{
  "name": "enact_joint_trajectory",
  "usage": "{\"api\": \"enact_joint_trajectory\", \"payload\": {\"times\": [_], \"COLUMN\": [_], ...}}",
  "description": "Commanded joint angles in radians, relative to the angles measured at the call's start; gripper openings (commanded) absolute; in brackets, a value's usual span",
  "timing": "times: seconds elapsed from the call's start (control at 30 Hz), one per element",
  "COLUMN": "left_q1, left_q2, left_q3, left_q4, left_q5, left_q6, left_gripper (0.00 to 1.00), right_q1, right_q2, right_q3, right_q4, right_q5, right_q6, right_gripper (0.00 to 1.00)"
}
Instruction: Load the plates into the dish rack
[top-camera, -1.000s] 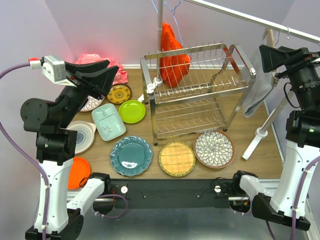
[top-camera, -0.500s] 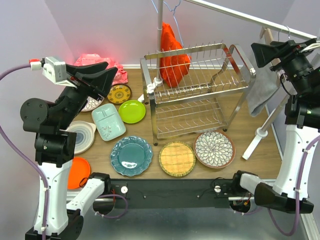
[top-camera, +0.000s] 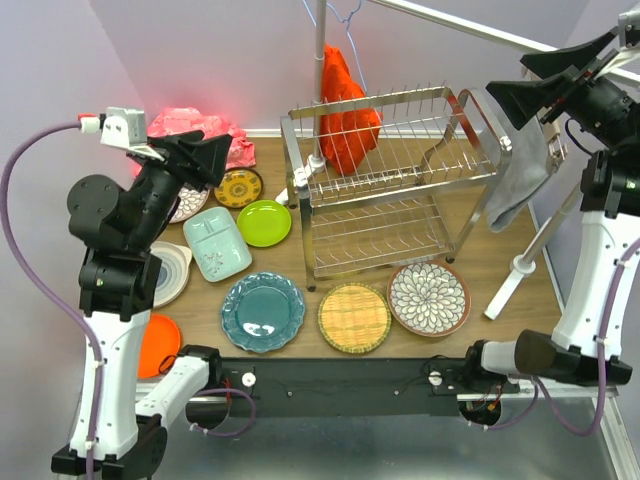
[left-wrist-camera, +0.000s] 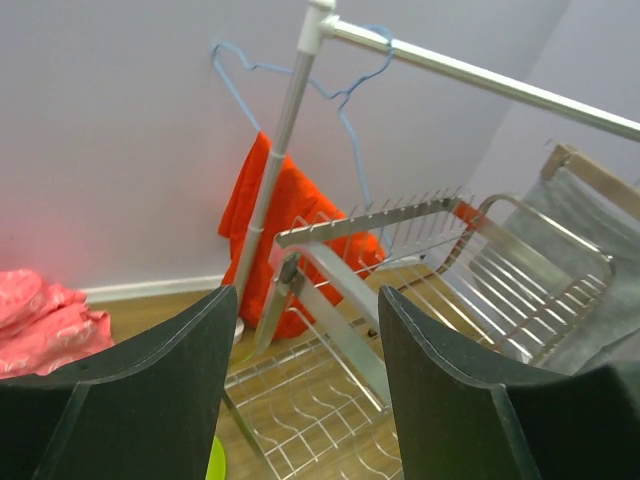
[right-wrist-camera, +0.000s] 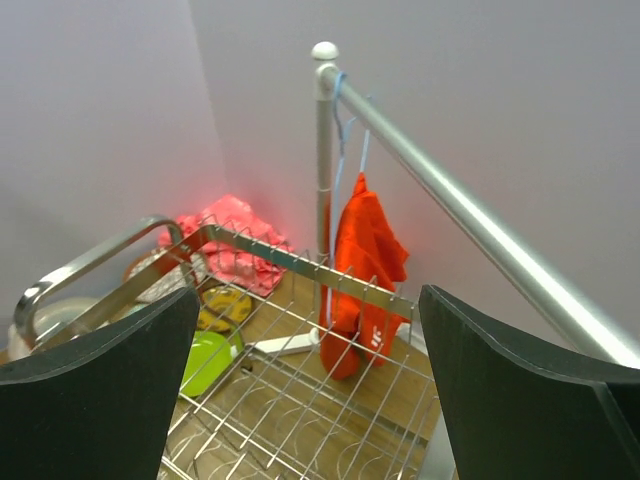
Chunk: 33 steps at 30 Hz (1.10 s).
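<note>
The chrome two-tier dish rack (top-camera: 390, 180) stands at the back middle of the table, with no plate in the tiers that show. Plates lie flat in front and left of it: teal scalloped (top-camera: 263, 312), woven yellow (top-camera: 353, 318), white petal (top-camera: 428, 299), lime green (top-camera: 264, 222), mint tray (top-camera: 217, 243), small dark-yellow (top-camera: 238, 187), grey-swirl (top-camera: 165, 272) and orange (top-camera: 157, 345). My left gripper (top-camera: 222, 157) hangs open and empty, high above the left plates. It faces the dish rack (left-wrist-camera: 370, 222). My right gripper (top-camera: 515, 85) is open and empty above the rack's right end (right-wrist-camera: 300, 262).
A red-orange cloth (top-camera: 345, 110) hangs on a hanger from a slanting metal rail (top-camera: 470, 30) behind the rack. A grey cloth (top-camera: 520, 170) hangs at the right, near the rail's white foot (top-camera: 515, 275). A pink cloth (top-camera: 200, 130) lies at the back left.
The left arm has swung a little right and its jaws have widened. The right arm has turned and shifted toward the top left. Plates and rack have not moved.
</note>
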Motion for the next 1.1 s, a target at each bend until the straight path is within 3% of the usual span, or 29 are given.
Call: {"api": "enact_joint_trajectory", "payload": {"times": [0.0, 0.07, 0.27, 0.37, 0.63, 0.87, 1.07], "left_q1": [0.008, 0.008, 0.017, 0.048, 0.2, 0.246, 0.249], "left_q2": [0.023, 0.035, 0.09, 0.135, 0.323, 0.498, 0.584], "left_q3": [-0.04, -0.05, -0.073, -0.088, -0.162, -0.148, -0.125], "left_q4": [-0.055, -0.055, -0.06, -0.032, 0.118, 0.13, 0.133], "left_q5": [-0.073, -0.065, -0.07, -0.056, 0.158, 0.169, 0.155], "left_q6": [0.012, 0.007, 0.001, -0.022, -0.137, -0.12, -0.093], "left_gripper": [0.73, 0.85, 0.87, 0.87, 0.81, 0.76, 0.75], "right_q1": [-0.003, -0.003, -0.002, 0.004, 0.021, 0.059, 0.107], "right_q2": [0.097, 0.125, 0.193, 0.219, 0.292, 0.349, 0.335], "right_q3": [0.078, 0.091, 0.117, 0.121, 0.209, 0.296, 0.292], "right_q4": [-0.003, -0.006, -0.022, -0.044, -0.251, -0.356, -0.379], "right_q5": [-0.2, -0.251, -0.274, -0.269, -0.173, -0.041, -0.029], "right_q6": [0.059, 0.073, 0.078, 0.072, -0.089, -0.187, -0.287], "right_gripper": [0.99, 0.99, 0.98, 0.98, 0.97, 0.96, 0.96]}}
